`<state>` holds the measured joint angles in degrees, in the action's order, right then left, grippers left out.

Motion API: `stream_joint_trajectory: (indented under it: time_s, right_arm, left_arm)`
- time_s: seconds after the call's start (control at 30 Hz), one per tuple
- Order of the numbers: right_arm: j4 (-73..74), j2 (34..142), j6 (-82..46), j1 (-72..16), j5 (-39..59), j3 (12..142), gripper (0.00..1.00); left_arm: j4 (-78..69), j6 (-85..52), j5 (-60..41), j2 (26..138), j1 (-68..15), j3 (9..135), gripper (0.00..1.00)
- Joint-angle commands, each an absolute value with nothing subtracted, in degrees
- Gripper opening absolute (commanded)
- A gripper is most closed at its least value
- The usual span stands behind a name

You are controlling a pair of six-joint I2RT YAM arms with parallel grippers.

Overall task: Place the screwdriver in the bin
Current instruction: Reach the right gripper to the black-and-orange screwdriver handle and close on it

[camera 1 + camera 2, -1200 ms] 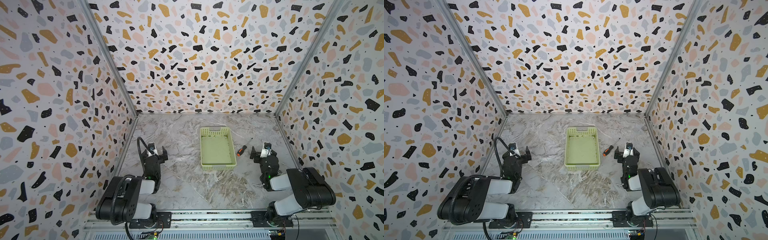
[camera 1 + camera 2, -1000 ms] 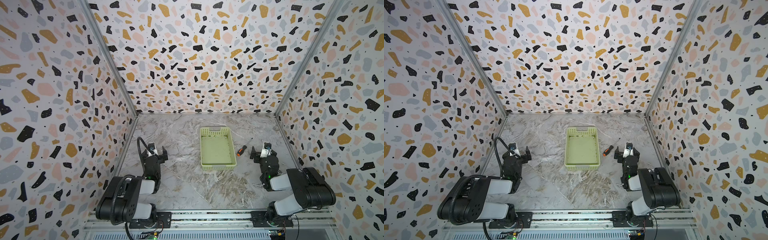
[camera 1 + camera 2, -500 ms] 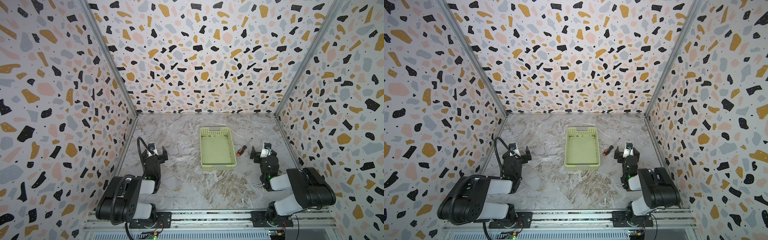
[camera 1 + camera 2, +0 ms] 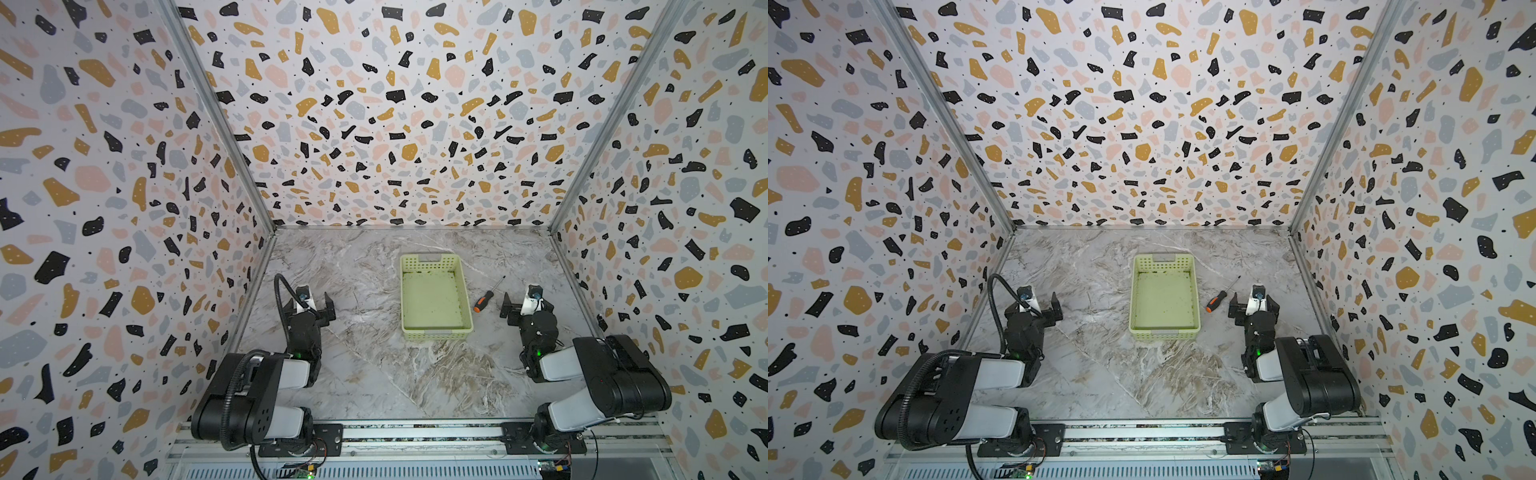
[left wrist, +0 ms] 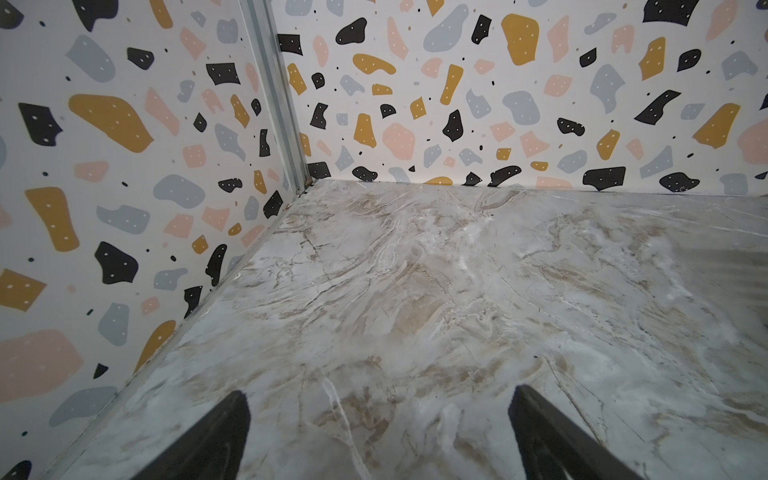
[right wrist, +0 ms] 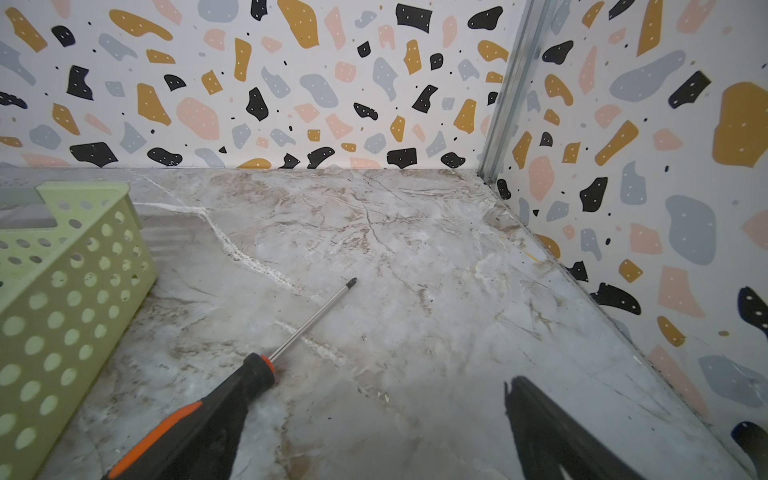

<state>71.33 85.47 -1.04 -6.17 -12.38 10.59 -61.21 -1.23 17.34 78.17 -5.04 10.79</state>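
Nothing has moved in the last second: the screwdriver lies outside the bin.
It rests flat on the desk just beside the bin's right wall, tip angled toward the far wall. The right hand is spread wide and holds nothing; one finger seems close to the handle, though contact is hard to judge. The left hand is spread too, low over the desk.
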Motion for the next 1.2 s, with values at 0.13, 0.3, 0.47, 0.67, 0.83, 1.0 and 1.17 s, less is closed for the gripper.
stream_joint_trajectory:
  time_s: [0.13, 0.3, 0.47, 0.67, 0.83, 1.0, 1.17]
  right_arm:
    - [40.61, 69.64, -6.41, -7.36, -17.47, 23.07, 0.99]
    - [9.04, 69.35, -17.64, -6.54, -18.73, 42.61, 0.99]
    - [-8.20, 69.67, -30.06, -5.60, -14.61, 54.39, 0.99]
    - [-23.37, 76.15, -46.16, -8.85, -12.38, 61.15, 0.98]
    - [-26.75, 83.75, -51.24, -12.45, -8.28, 63.15, 0.99]
    - [-26.18, 88.15, -59.05, -15.29, -10.07, 60.71, 0.89]
    - [-24.11, 95.24, -61.56, -16.21, -6.85, 60.77, 0.78]
  left_arm:
    - [-37.04, -8.67, 20.01, 62.09, -4.75, 28.49, 1.00]
    - [-21.83, -15.30, 16.86, 56.87, -4.75, 46.46, 1.00]
    - [-10.76, -6.51, 9.77, 59.12, -4.75, 59.19, 1.00]
    - [-8.76, -3.96, 3.50, 60.83, -4.75, 58.98, 0.99]
    - [-6.83, -4.30, 3.97, 60.72, -4.75, 57.08, 0.99]
    - [-7.66, -6.94, 8.96, 59.42, -5.36, 54.67, 1.00]
    - [-7.69, -8.04, 5.89, 61.25, -6.31, 55.20, 1.00]
